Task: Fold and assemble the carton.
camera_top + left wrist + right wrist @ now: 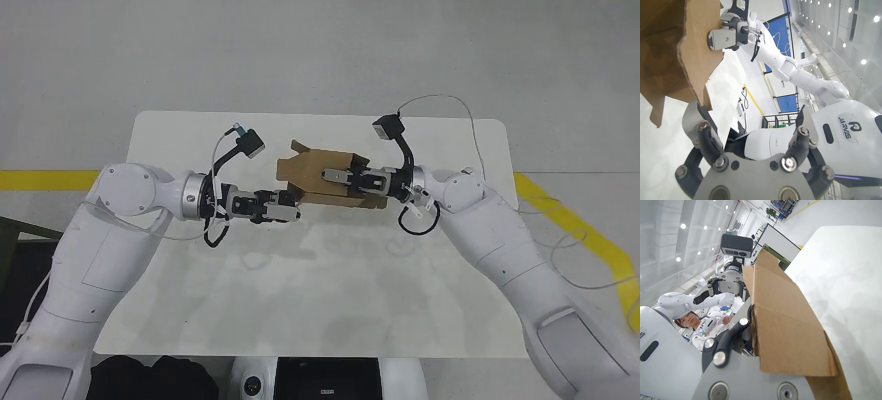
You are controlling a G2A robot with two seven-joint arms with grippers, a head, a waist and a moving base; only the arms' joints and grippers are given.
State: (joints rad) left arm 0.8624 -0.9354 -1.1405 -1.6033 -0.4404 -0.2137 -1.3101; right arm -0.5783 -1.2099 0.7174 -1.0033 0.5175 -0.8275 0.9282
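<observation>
A brown cardboard carton [322, 178] is held above the middle of the white table [180, 150], partly opened, with loose flaps pointing to the left and right. My right gripper [338, 179] is shut on one of its walls; in the left wrist view its grey pad presses the cardboard from outside [715, 39]. In the right wrist view the carton [783, 317] hides one of the right gripper's fingers. My left gripper [749, 117] is open at the carton's [668, 47] near-left corner, and one finger [696, 113] touches a flap's edge. That open left gripper [721, 297] also appears beside the carton.
The table has bare room all around the carton, most of it toward its near edge [300, 350]. Yellow floor lines [45, 180] run past both sides of the table. The left arm's wrist camera [248, 142] stands up beside the carton.
</observation>
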